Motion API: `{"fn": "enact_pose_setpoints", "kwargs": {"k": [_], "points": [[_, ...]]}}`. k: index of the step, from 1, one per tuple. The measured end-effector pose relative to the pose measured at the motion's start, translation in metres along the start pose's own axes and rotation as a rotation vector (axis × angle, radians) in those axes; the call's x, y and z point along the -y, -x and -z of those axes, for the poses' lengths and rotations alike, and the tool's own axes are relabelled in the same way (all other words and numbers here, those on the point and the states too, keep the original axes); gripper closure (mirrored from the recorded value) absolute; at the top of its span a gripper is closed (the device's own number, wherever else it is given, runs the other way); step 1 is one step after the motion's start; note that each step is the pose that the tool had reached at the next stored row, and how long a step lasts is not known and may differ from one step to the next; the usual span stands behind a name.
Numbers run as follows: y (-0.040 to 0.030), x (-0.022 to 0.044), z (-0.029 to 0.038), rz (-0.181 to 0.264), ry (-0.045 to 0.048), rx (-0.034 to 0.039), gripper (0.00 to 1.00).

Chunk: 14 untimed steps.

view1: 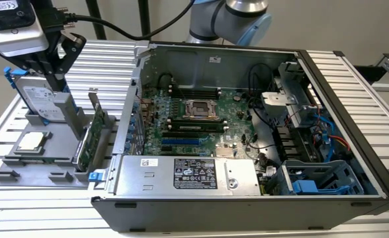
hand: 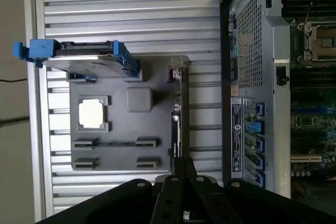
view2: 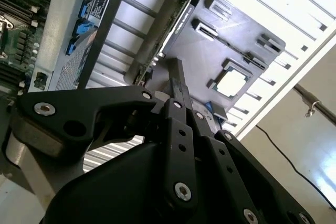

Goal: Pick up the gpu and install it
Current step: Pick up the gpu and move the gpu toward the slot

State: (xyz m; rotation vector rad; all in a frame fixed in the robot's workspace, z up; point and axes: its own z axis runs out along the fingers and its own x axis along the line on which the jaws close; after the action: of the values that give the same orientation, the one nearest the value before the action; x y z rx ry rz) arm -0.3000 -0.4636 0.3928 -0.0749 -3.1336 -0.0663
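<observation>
**Recorder:** Pincer, what state?

**Observer:** Closed on nothing. In the second wrist view the two black fingers press together into one narrow bar. It hangs above the gray tray and touches none of the parts there.

**Recorder:** And the gpu?

**Observer:** The gpu stands on its long edge in a slot of that tray, green board face showing. It sits below the pincer and apart from it (the exterior view shows a clear gap). In the first wrist view the card's thin edge runs in line with the closed tips, just past them.

**Recorder:** Neighbours?

**Observer:** A hard drive with blue rails stands upright on the same tray. It is beneath the pincer, on the side away from the computer case. A square CPU chip lies flat in its pocket, lower than the pincer and on the drive's side of the gpu. The case lies open beyond the gpu from the pincer, with its motherboard exposed. The gpu is not in the case.
</observation>
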Motion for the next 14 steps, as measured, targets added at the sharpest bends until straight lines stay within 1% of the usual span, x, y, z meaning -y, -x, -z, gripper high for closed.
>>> {"fn": "enact_pose_setpoints", "kwargs": {"k": [6, 14], "points": [[0.0004, 0.0038, -0.0001, 0.005, 0.0, -0.0002, 1.0], [0.0005, 0.0045, -0.0001, 0.005, -0.0001, -0.0003, 1.0]]}}
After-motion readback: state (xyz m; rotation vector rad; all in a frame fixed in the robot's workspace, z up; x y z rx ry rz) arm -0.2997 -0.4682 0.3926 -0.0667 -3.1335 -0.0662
